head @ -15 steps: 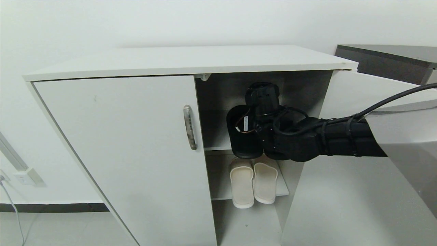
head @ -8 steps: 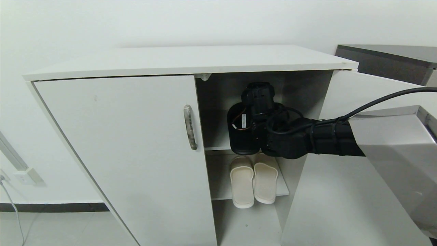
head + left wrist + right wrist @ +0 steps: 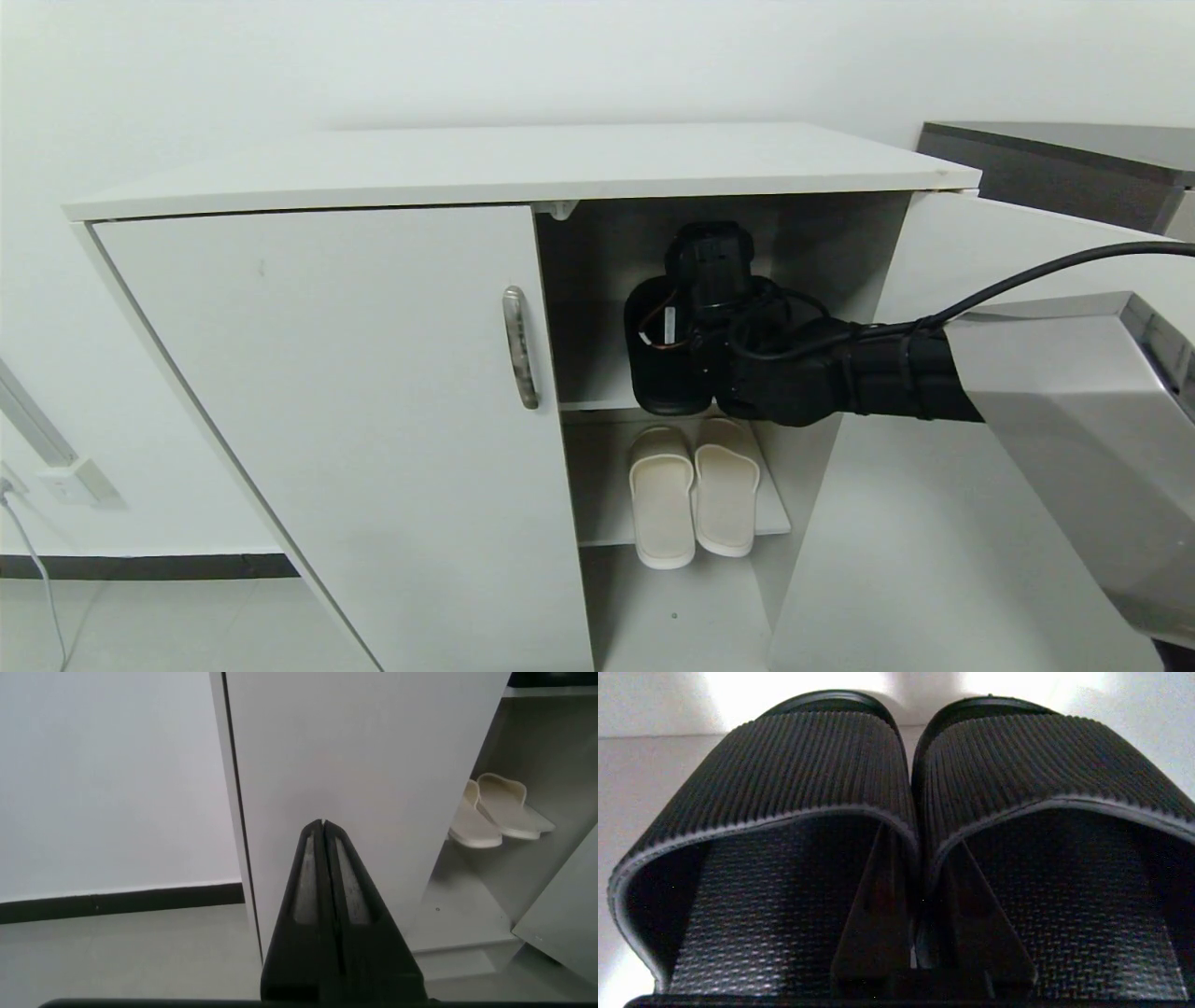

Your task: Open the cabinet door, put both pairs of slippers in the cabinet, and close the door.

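Black slippers (image 3: 661, 373), pinched together by our right gripper (image 3: 918, 891), have slid a bit deeper since a second ago, heels now mid-frame at the front edge of the upper shelf (image 3: 583, 403) of the cabinet (image 3: 523, 168), so we reckon letting go is next.

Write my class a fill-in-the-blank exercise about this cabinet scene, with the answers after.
The right gripper grips the ____ pair of slippers.
The white slippers lie on the shelf ____ the black slippers.
The cabinet door bearing the handle is ____.
The fingers of the left gripper are ____.
Missing words: black; below; closed; shut.
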Robot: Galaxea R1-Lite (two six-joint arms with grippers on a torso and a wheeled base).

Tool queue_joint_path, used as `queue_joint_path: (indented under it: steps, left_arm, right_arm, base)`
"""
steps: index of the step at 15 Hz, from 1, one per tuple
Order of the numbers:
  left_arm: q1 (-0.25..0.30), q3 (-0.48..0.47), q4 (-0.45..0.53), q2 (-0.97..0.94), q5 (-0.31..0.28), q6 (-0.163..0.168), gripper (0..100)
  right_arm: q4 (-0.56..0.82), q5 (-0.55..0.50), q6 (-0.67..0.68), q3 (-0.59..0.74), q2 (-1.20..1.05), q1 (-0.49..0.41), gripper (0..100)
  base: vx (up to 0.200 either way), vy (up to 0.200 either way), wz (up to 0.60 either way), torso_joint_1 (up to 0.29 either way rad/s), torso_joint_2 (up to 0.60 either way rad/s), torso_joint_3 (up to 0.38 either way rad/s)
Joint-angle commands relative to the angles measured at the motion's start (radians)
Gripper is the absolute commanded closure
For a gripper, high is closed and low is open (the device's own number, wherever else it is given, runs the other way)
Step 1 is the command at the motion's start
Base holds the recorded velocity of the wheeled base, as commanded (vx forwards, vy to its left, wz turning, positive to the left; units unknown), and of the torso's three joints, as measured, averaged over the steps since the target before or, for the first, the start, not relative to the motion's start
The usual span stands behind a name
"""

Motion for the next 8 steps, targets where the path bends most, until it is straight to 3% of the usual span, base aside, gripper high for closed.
queue_joint_path:
  steps: [1,6,7,8]
  left_arm:
    - [0.0,0.0,0.0,0.0,0.0,0.0,100]
    - [0.0,0.0,0.0,0.0,0.0,0.0,100]
    - [0.0,0.0,0.0,0.0,0.003,0.0,100]
    - [0.0,0.0,0.0,0.0,0.003,0.0,100]
  right_arm:
    - [0.0,0.003,0.0,-0.004,0.011,-0.003,100]
    - [0.0,0.006,0.0,-0.004,0.017,-0.003,100]
    - [0.0,0.006,0.0,-0.002,0.017,-0.003,0]
    - [0.0,0.006,0.0,0.002,0.017,-0.003,0]
  base:
    - [0.0,0.0,0.0,0.0,0.0,0.0]
    - [0.0,0.0,0.0,0.0,0.0,0.0]
    - [0.0,0.0,0.0,0.0,0.0,0.0]
    - [0.0,0.0,0.0,0.0,0.0,0.0]
